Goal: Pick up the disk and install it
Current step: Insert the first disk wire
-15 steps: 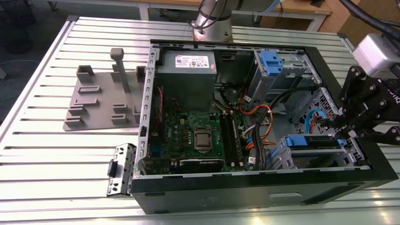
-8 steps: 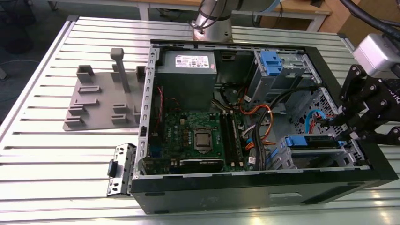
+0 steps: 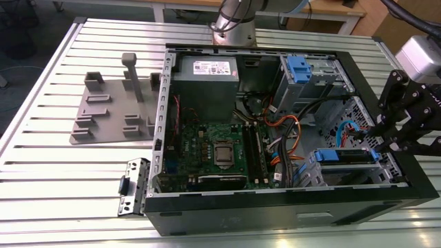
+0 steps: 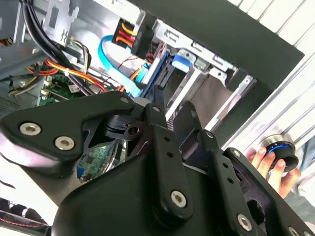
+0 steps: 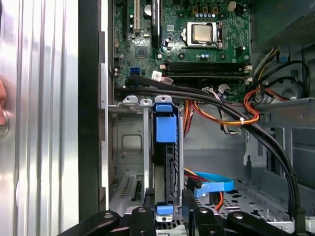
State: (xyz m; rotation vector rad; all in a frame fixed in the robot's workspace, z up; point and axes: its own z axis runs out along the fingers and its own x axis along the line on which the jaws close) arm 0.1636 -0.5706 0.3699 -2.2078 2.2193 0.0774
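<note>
Slatted metal tabletop (image 3: 41, 170) is occupied by an open computer case (image 3: 276, 219) laid on its side, with a grey slotted stand (image 3: 110, 111) beside it at the exterior view's left. Arm base (image 3: 234, 23) is seen behind the case. The wrist is brought in from the exterior view's right, with the pincer (image 3: 380, 144) tilted down at the drive cage in the case's near corner. The disk (image 3: 344, 156) is seated on edge in that cage, blue rail visible. In the first wrist view the pincer (image 5: 167, 209) is set astride the near end of the disk (image 5: 165, 132); clamped or released cannot be told. A person's hand (image 4: 273, 164) is rested on a round knob (image 4: 279, 147) outside the case.
</note>
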